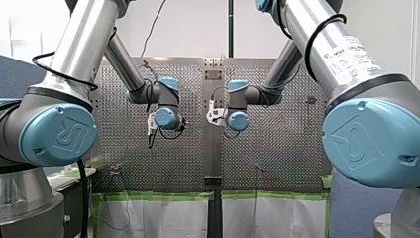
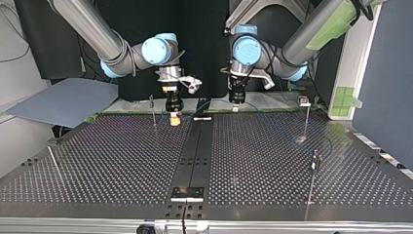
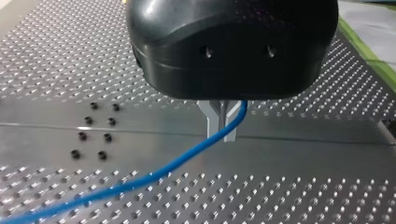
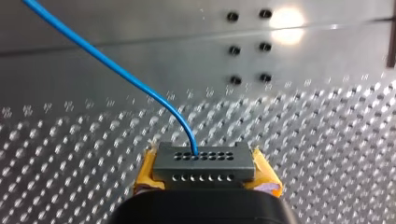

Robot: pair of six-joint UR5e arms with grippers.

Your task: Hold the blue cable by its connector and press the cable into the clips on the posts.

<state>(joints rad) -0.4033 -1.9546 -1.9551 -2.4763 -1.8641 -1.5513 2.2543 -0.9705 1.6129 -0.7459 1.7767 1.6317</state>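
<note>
My right gripper (image 4: 205,173) is shut, its yellow pads (image 4: 145,173) clamping a grey connector (image 4: 204,161) with rows of small holes. The blue cable (image 4: 112,67) leaves the connector's face and curves away over the plate. My left gripper (image 3: 223,134) is shut on the blue cable (image 3: 187,158) between its thin metal fingers (image 3: 212,122), just above the table's centre strip. In the top view my right gripper (image 2: 174,119) hangs at the far middle left, my left gripper (image 2: 235,105) to its right. A short stretch of cable (image 2: 202,104) runs between them.
Thin posts stand on the perforated table (image 2: 122,161): one (image 2: 153,111) beside my right gripper, two (image 2: 306,119) (image 2: 314,173) at the top view's right, one leaning (image 2: 53,161) at its left. A dark centre strip (image 2: 195,151) with a bracket (image 2: 187,193) divides the table.
</note>
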